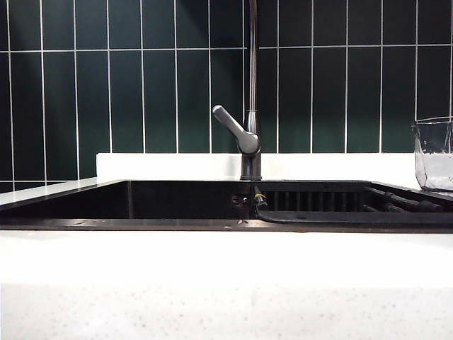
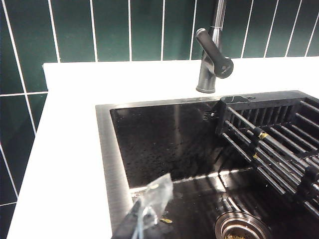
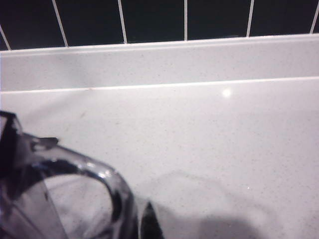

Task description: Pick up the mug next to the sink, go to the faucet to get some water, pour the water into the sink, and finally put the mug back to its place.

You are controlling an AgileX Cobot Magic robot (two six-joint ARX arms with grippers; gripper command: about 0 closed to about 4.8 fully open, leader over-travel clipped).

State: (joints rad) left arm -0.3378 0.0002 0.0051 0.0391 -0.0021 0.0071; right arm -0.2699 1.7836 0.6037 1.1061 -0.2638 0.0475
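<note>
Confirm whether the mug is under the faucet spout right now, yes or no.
No: in the exterior view the mug stands on the countertop at the far right, well clear of the faucet.

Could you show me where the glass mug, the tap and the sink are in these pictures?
mug (image 1: 433, 152): exterior view, on its clear side wall.
faucet (image 1: 232, 127): exterior view, on the grey lever handle.
sink (image 2: 164, 144): left wrist view, on the dark inner back wall.

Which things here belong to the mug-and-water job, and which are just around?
Job:
- mug, on the counter right of the sink, at the right gripper
- faucet
- sink

Just around:
- drain strainer
- green wall tiles
- left gripper, holding a piece of clear plastic over the sink
</note>
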